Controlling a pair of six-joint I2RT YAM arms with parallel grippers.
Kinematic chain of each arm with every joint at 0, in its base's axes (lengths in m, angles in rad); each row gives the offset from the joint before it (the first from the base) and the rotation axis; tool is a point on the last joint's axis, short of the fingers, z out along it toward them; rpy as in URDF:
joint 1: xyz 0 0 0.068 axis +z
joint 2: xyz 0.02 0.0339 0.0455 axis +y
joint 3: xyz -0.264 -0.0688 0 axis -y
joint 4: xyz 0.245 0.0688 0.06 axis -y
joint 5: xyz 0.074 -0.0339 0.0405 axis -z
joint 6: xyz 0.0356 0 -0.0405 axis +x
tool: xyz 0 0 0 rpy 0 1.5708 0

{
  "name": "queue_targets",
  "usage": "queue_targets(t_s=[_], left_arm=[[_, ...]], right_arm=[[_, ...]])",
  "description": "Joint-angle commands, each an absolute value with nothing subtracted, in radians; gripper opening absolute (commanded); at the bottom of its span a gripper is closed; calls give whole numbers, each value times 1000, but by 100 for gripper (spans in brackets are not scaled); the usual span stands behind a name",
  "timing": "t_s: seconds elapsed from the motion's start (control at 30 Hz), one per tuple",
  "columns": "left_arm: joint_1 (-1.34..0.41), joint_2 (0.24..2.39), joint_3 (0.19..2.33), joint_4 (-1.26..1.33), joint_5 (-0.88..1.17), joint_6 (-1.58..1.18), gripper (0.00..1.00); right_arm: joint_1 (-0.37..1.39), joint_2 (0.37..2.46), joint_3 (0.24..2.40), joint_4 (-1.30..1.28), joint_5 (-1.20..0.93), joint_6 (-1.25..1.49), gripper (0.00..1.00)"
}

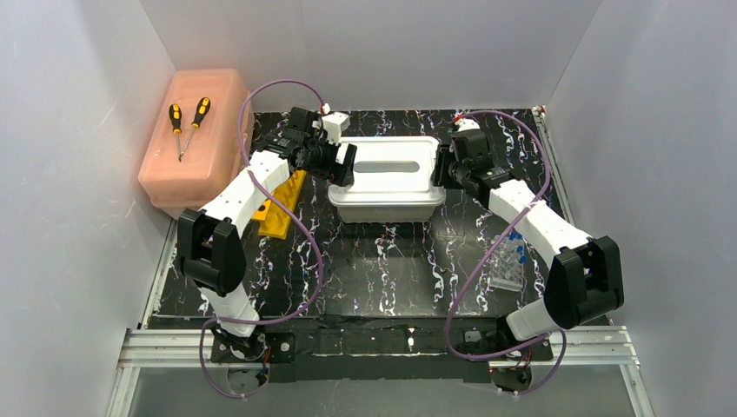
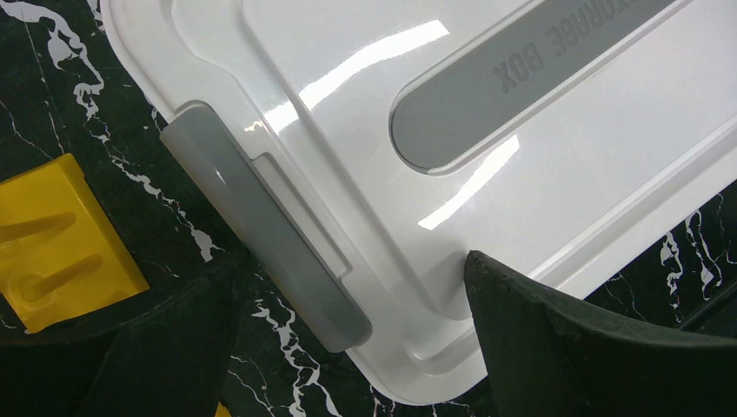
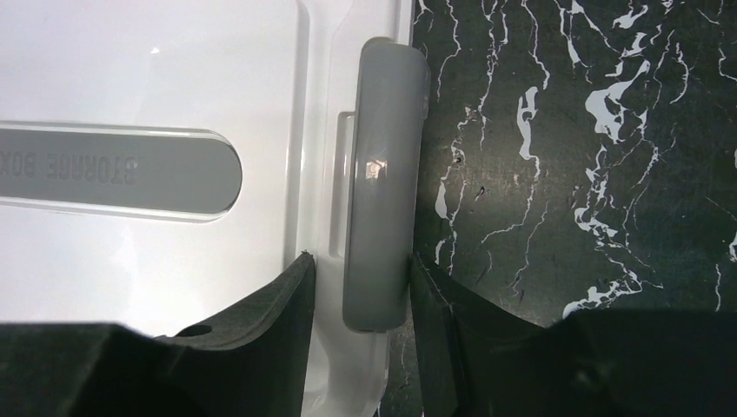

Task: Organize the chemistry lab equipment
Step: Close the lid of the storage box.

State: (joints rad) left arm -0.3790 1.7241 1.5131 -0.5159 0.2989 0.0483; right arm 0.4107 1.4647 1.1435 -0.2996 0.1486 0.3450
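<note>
The left arm [image 1: 252, 187] and the right arm [image 1: 530, 213] reach to the far middle of the table [image 1: 382, 278]. The left gripper [image 2: 348, 278] has its jaws wide apart, the right gripper [image 3: 361, 261] half apart.

I see the storage box [image 1: 387, 178] in the middle of the desk [image 1: 374, 269], towards the back. My left hand [image 1: 346, 165] is at its left end. My right hand [image 1: 441, 169] is at its right end, astride the latch [image 3: 380, 182] there. The tube rack [image 1: 282, 204] lies just left of the box, partly under my left arm. Further left stands the big box [image 1: 195, 143], with two screwdrivers [image 1: 200, 113] on top. Small tubes [image 1: 507, 261] lie front right.
</note>
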Motion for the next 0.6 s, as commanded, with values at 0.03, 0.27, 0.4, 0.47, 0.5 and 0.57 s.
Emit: queue_targets(t_s=[0.03,0.27,0.4,0.47,0.5,0.57], left_arm=[[-382,1679,1491,-532,291,73,91],[-380,1675,1506,-543,282,66,94],[-376,1666,1544,-566,271,45,98],[-371,1658,1558,-578,275,36,98],[-368,1655,1565,-585,278,33,98],[-364,1652,1585,-602,278,30,98]], right_arm=[[455,1489,1187,-344,226,287,37],[459,1452,1224,-398,300,279,80],[459,1368,1236,-453,308,280,98],[459,1335,1236,-499,302,285,98],[459,1319,1232,-523,302,293,98],[459,1288,1208,-569,299,315,95]])
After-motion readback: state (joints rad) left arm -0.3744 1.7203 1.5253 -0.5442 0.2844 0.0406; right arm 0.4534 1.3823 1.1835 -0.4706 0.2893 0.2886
